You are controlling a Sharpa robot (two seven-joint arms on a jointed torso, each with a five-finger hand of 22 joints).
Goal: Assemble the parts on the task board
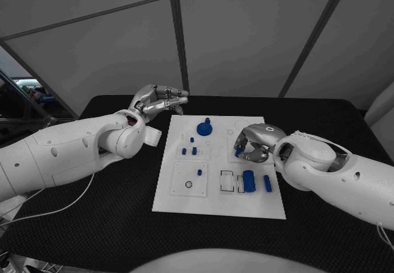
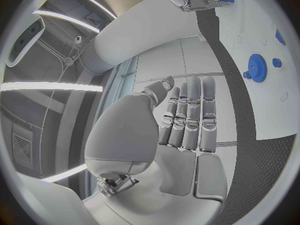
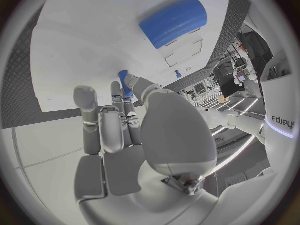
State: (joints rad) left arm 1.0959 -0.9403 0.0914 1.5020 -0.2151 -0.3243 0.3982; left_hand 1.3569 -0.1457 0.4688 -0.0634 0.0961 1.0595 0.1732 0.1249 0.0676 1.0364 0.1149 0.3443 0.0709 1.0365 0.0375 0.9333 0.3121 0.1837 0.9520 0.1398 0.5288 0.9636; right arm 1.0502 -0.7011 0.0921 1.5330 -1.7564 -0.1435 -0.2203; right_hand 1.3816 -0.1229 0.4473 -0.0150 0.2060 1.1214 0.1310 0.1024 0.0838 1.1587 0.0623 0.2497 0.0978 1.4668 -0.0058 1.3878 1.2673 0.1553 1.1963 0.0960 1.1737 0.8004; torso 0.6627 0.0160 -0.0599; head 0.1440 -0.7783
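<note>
2 silver, many-fingered hands work at a matte black, finely textured surface (image 1: 98, 227) carrying the flat white rectangular task board (image 1: 220, 170). Left hand (image 1: 157, 100) hovers off the board's far left corner, above the black surface, fingers curled loosely with nothing between them; in the left wrist view its fingers (image 2: 190, 112) lie straight and side by side, palm bare. Right hand (image 1: 253, 144) sits low over the board's right half, and a small blue cylindrical peg (image 3: 124, 81) is pinched between its thumb and a fingertip, close to the white plate.

Parts on the board: a round blue toothed gear with a raised hub (image 1: 204, 127) at the far middle; several short blue pegs (image 1: 191, 149) standing in the left-centre panel; a thick smooth blue cylinder (image 1: 248, 181) lying on the board near the right edge, with a thinner blue pin (image 1: 267, 182) just beside it. An unfilled rectangular outline (image 1: 226, 180) lies left of the cylinder.
</note>
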